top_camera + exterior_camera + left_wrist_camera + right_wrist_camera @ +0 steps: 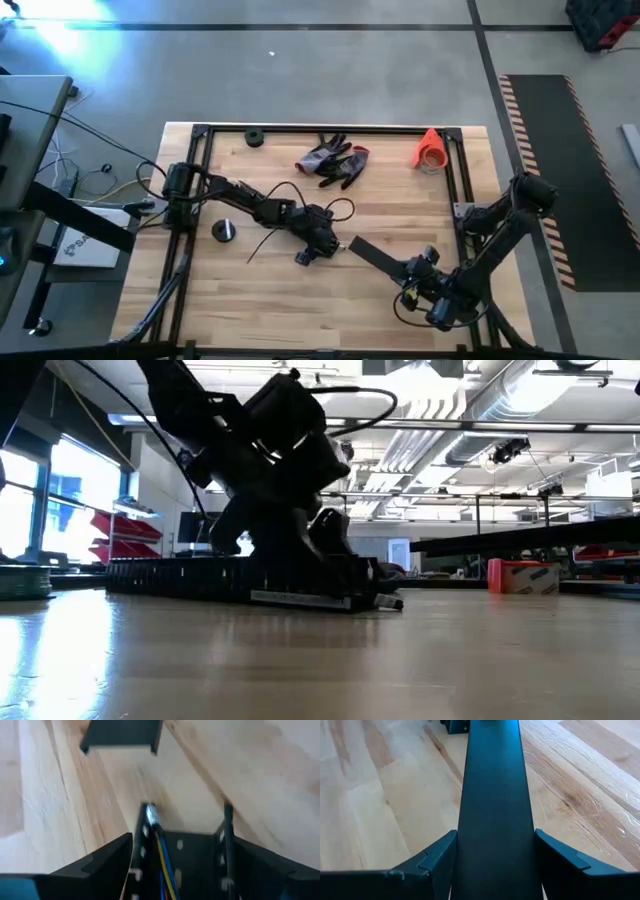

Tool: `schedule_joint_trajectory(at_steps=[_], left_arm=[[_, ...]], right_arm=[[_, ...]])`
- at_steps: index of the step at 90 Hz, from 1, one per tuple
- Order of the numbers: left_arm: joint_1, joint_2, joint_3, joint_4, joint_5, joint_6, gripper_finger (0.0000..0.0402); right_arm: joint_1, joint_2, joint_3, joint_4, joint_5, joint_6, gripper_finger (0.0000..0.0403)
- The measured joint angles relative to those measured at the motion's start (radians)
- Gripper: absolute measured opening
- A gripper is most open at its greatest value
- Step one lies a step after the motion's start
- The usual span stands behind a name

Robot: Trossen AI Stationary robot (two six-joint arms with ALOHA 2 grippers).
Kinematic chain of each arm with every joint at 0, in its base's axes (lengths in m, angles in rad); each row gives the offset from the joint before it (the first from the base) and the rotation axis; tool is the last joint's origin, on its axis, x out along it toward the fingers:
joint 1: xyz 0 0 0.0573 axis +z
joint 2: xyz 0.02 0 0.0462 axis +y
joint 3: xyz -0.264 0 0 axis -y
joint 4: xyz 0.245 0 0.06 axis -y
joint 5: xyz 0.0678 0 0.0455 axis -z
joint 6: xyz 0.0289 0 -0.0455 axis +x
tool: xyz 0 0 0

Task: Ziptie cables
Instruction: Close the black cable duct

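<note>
My left gripper point(320, 243) is at the table's middle, shut on a short black slotted channel point(180, 855). Thin blue and yellow wires point(164, 857) run inside the channel. The arm's own thin cables point(343, 208) loop above the wood around this gripper. In the low view the channel point(310, 598) lies low on the table under the gripper. My right gripper point(415, 268), at the near right, is shut on a long flat black strip point(492, 780). The strip point(375, 255) reaches toward the left gripper, and its far end point(120, 735) shows in the left wrist view. My left gripper pinches the slotted channel by its two outer side walls point(140, 845), one finger on each side. The fingers lie along the channel, whose open end points away from the wrist. In the low view the channel sits down at the table top. My right gripper pinches the flat strip by its two long edges point(465, 832), near the end closest to the wrist. The fingers lie along the strip, coming from the table's near right. The strip runs straight out ahead of the fingers, flat face up.
Grey-and-red gloves point(335, 160) lie at the far middle and an orange tape dispenser at the far right. A black ring point(253, 137) is at the far left and a small dark cylinder point(224, 230) at the left. A black frame point(200, 140) borders the table.
</note>
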Motion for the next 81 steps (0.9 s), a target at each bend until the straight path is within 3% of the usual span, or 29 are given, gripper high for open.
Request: schedule_joint_trajectory(at_steps=[49, 81], left_arm=[[-0.009, 0.003, 0.000, 0.049, 0.002, -0.017, 0.0281], [0.005, 0.003, 0.000, 0.052, -0.001, -0.008, 0.0238]], right_arm=[[0.000, 0.000, 0.000, 0.018, -0.002, -0.011, 0.0209], [-0.011, 0.000, 0.000, 0.061, -0.033, -0.088, 0.0209]])
